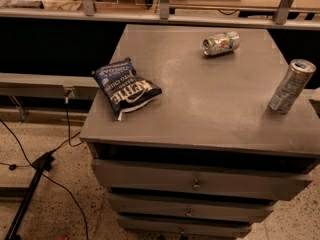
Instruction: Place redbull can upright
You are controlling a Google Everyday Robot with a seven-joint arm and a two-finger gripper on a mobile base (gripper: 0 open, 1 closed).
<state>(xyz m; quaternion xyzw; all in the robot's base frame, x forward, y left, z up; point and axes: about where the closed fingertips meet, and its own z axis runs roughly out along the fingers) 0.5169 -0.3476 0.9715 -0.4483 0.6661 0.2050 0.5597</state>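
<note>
The redbull can is slim and silver with blue-grey markings and a blue-tinted top. It stands upright on its base near the right edge of the grey cabinet top. Nothing holds it. My gripper shows only as a pale sliver at the frame's right edge, just right of the can and apart from it.
A shorter, fatter silver can with green and orange print lies on its side at the back of the top. A dark blue chip bag lies at the left front. Drawers sit below. Cables and a stand lie on the floor at left.
</note>
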